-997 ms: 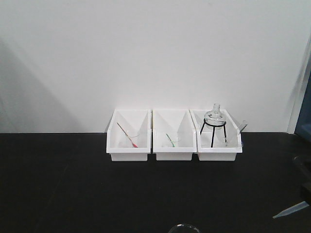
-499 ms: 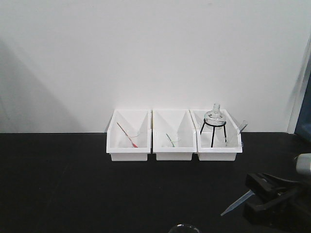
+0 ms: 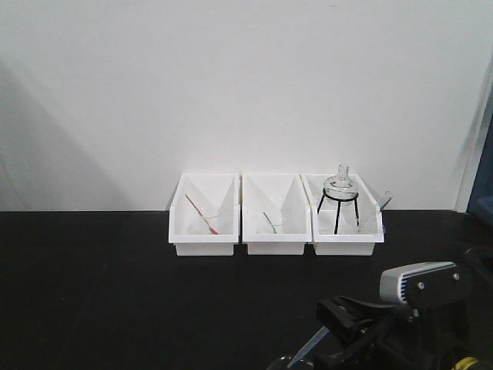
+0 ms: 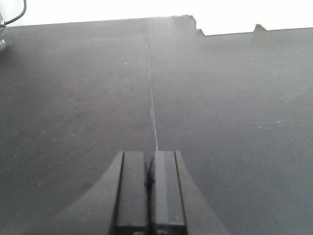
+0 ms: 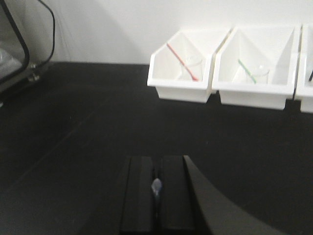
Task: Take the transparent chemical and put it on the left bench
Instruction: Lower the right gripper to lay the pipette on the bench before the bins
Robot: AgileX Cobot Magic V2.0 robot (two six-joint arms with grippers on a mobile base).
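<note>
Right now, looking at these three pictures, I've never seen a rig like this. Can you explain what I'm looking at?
This is a robot with two arms and a camera on each wrist.

The front view looks across a black bench at three white bins standing against a wall. The right-hand bin holds a glass flask on a wire tripod. The other two bins each hold a small glass, one with a red stick and one with a green stick. The dark shape at the lower right of that view is the robot's right arm.

The right wrist view looks along the right gripper. Its jaws are shut on a clear dropper.

The left wrist view shows the left gripper above the bench, shut and holding nothing.
</note>
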